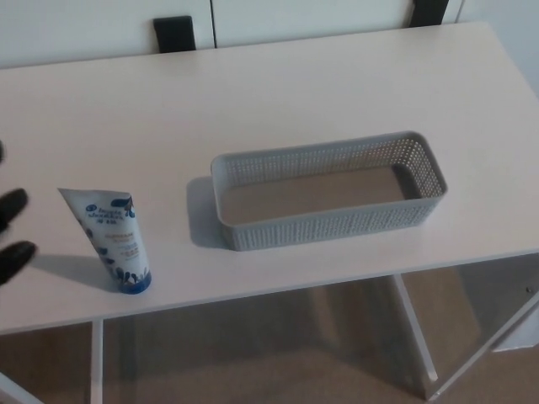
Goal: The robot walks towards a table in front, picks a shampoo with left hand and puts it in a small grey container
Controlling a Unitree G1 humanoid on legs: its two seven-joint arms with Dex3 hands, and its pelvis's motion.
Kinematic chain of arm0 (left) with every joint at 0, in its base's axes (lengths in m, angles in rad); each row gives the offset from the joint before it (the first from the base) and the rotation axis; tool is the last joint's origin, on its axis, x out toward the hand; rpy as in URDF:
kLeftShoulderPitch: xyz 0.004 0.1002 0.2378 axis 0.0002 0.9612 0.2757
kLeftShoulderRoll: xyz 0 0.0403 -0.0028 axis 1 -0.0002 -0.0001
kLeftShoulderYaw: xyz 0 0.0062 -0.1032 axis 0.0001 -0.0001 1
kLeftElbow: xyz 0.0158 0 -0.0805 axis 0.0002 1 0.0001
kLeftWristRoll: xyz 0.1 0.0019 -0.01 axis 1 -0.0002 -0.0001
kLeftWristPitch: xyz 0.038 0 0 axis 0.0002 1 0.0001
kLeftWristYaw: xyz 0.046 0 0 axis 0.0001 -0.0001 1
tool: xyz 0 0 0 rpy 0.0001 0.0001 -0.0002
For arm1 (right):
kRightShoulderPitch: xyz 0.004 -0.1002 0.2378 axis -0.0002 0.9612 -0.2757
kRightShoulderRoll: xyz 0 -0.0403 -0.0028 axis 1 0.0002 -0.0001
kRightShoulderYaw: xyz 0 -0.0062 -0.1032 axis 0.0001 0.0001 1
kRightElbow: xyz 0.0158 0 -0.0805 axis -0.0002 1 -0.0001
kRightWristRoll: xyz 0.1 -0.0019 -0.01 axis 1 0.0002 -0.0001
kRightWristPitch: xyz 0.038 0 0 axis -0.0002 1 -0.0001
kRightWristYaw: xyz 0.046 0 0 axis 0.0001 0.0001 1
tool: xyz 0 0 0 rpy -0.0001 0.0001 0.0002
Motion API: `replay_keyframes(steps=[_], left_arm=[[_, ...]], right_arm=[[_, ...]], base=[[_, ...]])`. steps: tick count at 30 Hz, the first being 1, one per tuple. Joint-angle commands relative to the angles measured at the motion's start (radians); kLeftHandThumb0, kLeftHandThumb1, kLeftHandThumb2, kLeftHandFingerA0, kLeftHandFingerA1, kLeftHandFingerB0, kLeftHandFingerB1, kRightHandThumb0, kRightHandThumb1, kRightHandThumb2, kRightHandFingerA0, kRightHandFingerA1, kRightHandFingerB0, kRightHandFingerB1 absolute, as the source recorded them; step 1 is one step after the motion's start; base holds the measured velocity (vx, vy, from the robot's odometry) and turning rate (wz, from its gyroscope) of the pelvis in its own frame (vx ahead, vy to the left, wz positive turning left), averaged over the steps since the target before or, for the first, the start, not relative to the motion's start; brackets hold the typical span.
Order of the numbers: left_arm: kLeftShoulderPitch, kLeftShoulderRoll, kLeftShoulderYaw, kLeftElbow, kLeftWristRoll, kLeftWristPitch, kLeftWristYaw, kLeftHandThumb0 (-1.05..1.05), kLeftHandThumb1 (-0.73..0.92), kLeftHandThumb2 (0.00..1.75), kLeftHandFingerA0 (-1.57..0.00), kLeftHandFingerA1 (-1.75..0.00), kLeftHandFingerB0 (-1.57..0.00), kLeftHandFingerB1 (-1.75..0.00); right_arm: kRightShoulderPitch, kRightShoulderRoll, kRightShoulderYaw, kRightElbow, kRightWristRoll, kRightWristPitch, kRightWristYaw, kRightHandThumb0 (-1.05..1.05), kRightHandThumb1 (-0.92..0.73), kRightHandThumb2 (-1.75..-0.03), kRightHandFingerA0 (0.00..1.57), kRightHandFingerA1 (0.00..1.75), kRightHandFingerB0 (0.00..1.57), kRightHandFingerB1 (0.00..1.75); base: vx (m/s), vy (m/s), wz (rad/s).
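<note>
White with blue print and a blue cap, the shampoo tube (109, 240) stands cap-down near the front left of the pale tabletop (337, 93). To its right, apart from it, the grey perforated container (328, 225) holds nothing. At the picture's left edge, the left hand (13, 257) shows black fingertips spread apart, grasping nothing, near the tube but not touching it.

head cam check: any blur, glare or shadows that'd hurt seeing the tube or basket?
Head view: soft overall, the tube's small print unreadable; left hand blurred and cut off by the left edge; soft shadows fall left of the tube and the basket, hiding nothing; the pale table shows no hard glare.
</note>
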Motion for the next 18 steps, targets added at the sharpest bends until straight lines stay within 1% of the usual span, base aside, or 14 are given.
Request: replay_keyframes(steps=[1,2,3,4,6,9,10,11,13,14,15,16,17,18], left_arm=[[-0.012,-0.02,-0.032,0.007,0.059,0.021,-0.006,-0.5,0.32,0.72,-0.01,-0.32,0.0,-0.18],[-0.012,-0.023,-0.036,0.005,0.063,0.025,-0.005,-0.5,0.32,0.72,-0.01,-0.32,0.0,-0.18],[-0.011,-0.028,-0.046,0.003,0.067,0.024,-0.009,-0.49,0.32,0.71,0.0,-0.32,0.0,-0.18],[-0.01,-0.032,-0.053,0.0,0.071,0.026,-0.009,-0.49,0.32,0.71,-0.01,-0.32,0.0,-0.18],[-0.009,-0.037,-0.061,-0.01,0.075,0.036,-0.006,-0.5,0.32,0.72,-0.01,-0.33,0.0,-0.18],[-0.011,-0.044,-0.071,-0.026,0.072,0.051,-0.012,-0.5,0.33,0.72,0.0,-0.3,0.0,-0.18],[-0.018,-0.047,-0.077,-0.027,0.076,0.05,-0.014,-0.52,0.33,0.72,0.0,-0.3,0.0,-0.17],[-0.022,-0.05,-0.081,-0.026,0.076,0.05,-0.017,-0.52,0.34,0.73,0.0,-0.29,0.0,-0.16],[-0.026,-0.054,-0.085,-0.027,0.077,0.053,-0.022,-0.53,0.34,0.73,-0.01,-0.3,0.0,-0.16],[-0.027,-0.055,-0.086,-0.029,0.077,0.053,-0.024,-0.54,0.34,0.73,-0.01,-0.3,0.0,-0.15],[-0.028,-0.056,-0.088,-0.034,0.075,0.061,-0.026,-0.54,0.36,0.71,-0.05,-0.3,0.0,-0.13],[-0.029,-0.057,-0.088,-0.035,0.074,0.065,-0.027,-0.54,0.36,0.71,-0.05,-0.3,0.0,-0.13],[-0.029,-0.059,-0.085,-0.036,0.065,0.073,-0.035,-0.49,0.46,0.56,-0.04,-0.28,0.0,-0.15],[-0.029,-0.061,-0.083,-0.044,0.057,0.087,-0.038,-0.54,0.36,0.71,-0.04,-0.29,0.0,-0.13]], right_arm=[[-0.003,-0.004,0.007,0.003,-0.003,-0.02,-0.002,-0.43,-0.46,-0.76,0.76,0.64,0.5,0.52],[-0.004,-0.005,0.008,0.003,-0.004,-0.02,-0.004,-0.43,-0.46,-0.76,0.76,0.64,0.5,0.52],[-0.005,-0.004,0.007,0.001,-0.001,-0.02,-0.004,-0.35,-0.55,-0.57,0.79,0.53,0.57,0.41],[-0.005,-0.004,0.008,0.0,0.0,-0.023,-0.005,-0.42,-0.46,-0.76,0.73,0.64,0.51,0.53],[-0.005,-0.005,0.013,-0.004,-0.001,-0.024,-0.003,-0.42,-0.46,-0.76,0.71,0.62,0.5,0.52],[-0.005,-0.007,0.024,-0.002,-0.01,-0.022,-0.01,-0.42,-0.46,-0.76,0.73,0.63,0.5,0.52],[-0.009,-0.008,0.024,-0.002,-0.007,-0.019,-0.01,-0.35,-0.56,-0.57,0.79,0.53,0.56,0.4],[-0.011,-0.009,0.022,-0.001,-0.004,-0.019,-0.008,-0.36,-0.55,-0.57,0.8,0.54,0.55,0.4],[-0.012,-0.009,0.021,-0.001,-0.002,-0.018,-0.005,-0.35,-0.56,-0.57,0.79,0.53,0.55,0.4],[-0.012,-0.008,0.02,0.0,-0.001,-0.019,-0.005,-0.43,-0.47,-0.76,0.72,0.62,0.5,0.52],[-0.011,-0.007,0.021,0.0,0.0,-0.023,-0.006,-0.43,-0.47,-0.76,0.72,0.62,0.5,0.52],[-0.01,-0.007,0.021,-0.001,0.0,-0.024,-0.006,-0.43,-0.47,-0.76,0.72,0.62,0.5,0.52],[-0.011,-0.006,0.022,0.0,-0.001,-0.02,-0.006,-0.42,-0.47,-0.75,0.71,0.62,0.49,0.51],[-0.011,-0.006,0.021,-0.002,0.002,-0.019,-0.001,-0.42,-0.47,-0.75,0.71,0.62,0.48,0.51]], base=[[0.0,0.0,0.0],[0.0,0.0,0.0],[0.0,0.0,0.0],[0.0,0.0,0.0],[0.0,0.0,0.0],[0.0,0.0,0.0],[0.0,0.0,0.0],[0.0,0.0,0.0],[0.0,0.0,0.0],[0.0,0.0,0.0],[0.0,0.0,0.0],[0.0,0.0,0.0],[0.0,0.0,0.0],[0.0,0.0,0.0]])
